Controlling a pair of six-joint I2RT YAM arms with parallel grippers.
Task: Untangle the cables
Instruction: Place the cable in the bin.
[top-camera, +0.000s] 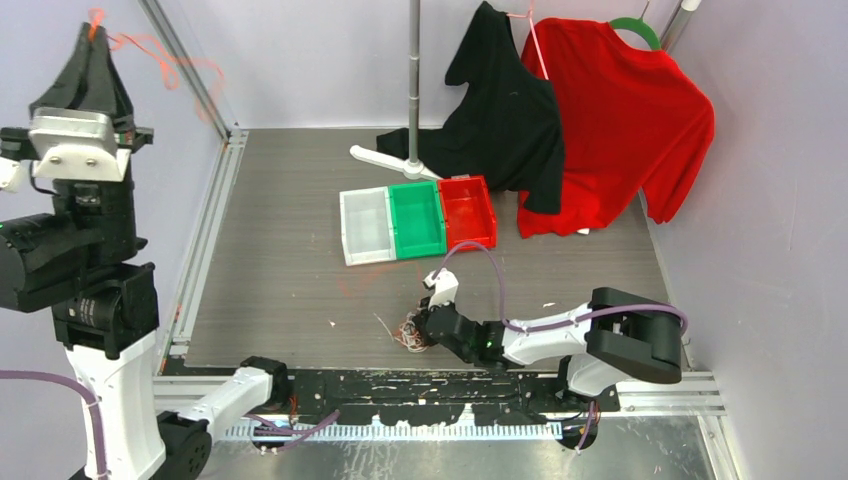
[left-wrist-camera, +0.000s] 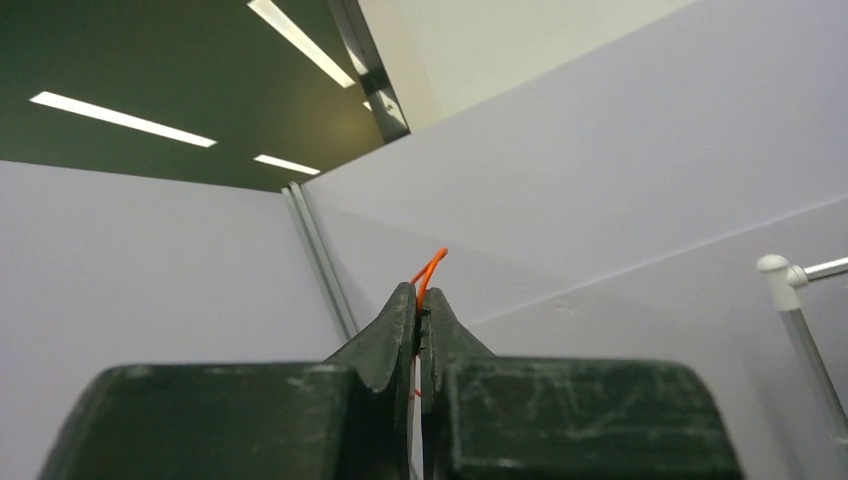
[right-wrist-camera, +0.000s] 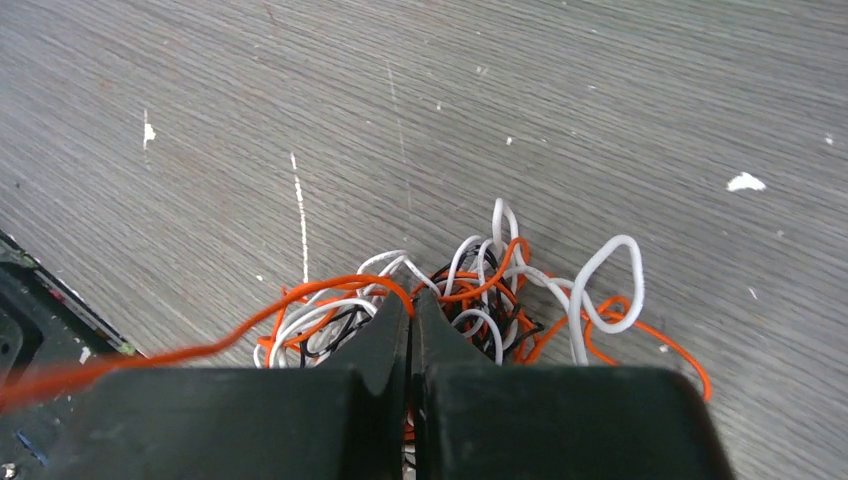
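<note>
Left gripper (top-camera: 93, 32) (left-wrist-camera: 420, 300): fingers pressed together, pinching an orange cable (top-camera: 97, 16) (left-wrist-camera: 432, 262); a short curl sticks out above the tips. The arm stands tall at the upper left of the overhead frame with the gripper pointing up at a slant, well above the table (top-camera: 290, 250). From the tips, loose orange loops hang against the back wall.

Right gripper (top-camera: 415, 328) (right-wrist-camera: 410, 308): fingers closed tight, tips buried in the cables (top-camera: 408, 335) (right-wrist-camera: 500, 290) – a knot of orange, white and black wire on the table at lower centre, a sliver of orange showing in the seam between the fingers. The arm lies low and stretched leftward from its base at lower right. In the right wrist view one orange strand leaves the knot and runs, blurred, to the lower left edge.

Further back – white bin (top-camera: 346, 228), green bin (top-camera: 417, 220) and red bin (top-camera: 467, 212) touching in a row, mid-frame. Behind them a stand pole (top-camera: 414, 80), with a black shirt (top-camera: 505, 110) and a red shirt (top-camera: 610, 130) hanging at upper right. Nothing lies between the knot and the right arm.
</note>
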